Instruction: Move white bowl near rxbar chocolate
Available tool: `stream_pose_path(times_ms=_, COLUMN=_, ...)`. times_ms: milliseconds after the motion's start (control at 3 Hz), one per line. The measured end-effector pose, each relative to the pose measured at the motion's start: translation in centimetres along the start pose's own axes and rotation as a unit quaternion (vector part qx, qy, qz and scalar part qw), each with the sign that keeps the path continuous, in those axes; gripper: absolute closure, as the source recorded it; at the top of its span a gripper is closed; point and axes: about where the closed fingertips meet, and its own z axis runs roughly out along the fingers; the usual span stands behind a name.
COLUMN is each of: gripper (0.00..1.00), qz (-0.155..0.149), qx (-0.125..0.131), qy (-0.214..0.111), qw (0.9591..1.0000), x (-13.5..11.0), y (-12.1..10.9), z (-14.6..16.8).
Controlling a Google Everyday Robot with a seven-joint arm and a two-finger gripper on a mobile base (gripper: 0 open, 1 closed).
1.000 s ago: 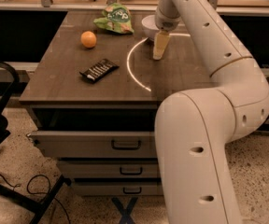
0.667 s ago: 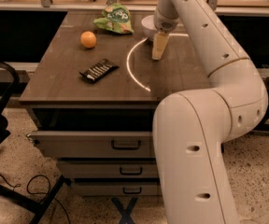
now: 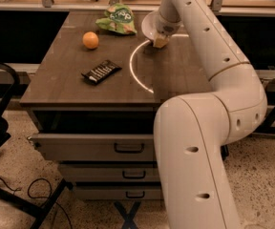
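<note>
My gripper at the white bowl, far side of the counter

Camera view: my gripper (image 3: 160,40) is low over the back of the counter (image 3: 66,87), right against the near right edge of the white bowl (image 3: 147,26). My wrist hides part of the bowl, and I cannot tell whether I am closed on its rim or only touching it. The bowl is just right of the green snack bag (image 3: 118,20). The rxbar chocolate (image 3: 101,71) lies flat and angled near the middle of the counter, well apart from the bowl, toward the front left. An orange (image 3: 90,40) sits behind the bar, left of the bag. A thin bright arc (image 3: 133,70) curves across the wood between the bar and my gripper. Drawers (image 3: 94,147) are below the counter.
</note>
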Motion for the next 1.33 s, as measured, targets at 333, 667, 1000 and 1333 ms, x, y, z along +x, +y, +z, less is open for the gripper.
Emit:
stream_pose_path(times_ms=333, gripper=1.00, qz=0.001, qx=-0.004, qy=-0.003, qw=1.0000, x=-0.1, y=0.1, z=0.1)
stream_pose_path(times_ms=667, gripper=1.00, qz=0.001, qx=-0.004, qy=-0.003, qw=1.0000, x=-0.1, y=0.1, z=0.0)
stream_pose_path(times_ms=1000, gripper=1.00, qz=0.000, qx=-0.004, qy=-0.003, qw=1.0000, x=-0.1, y=0.0, z=0.0)
stream_pose_path(times_ms=1333, gripper=1.00, qz=-0.018, qx=0.020, qy=-0.002, qw=0.9996, x=-0.4, y=-1.2, z=-1.4)
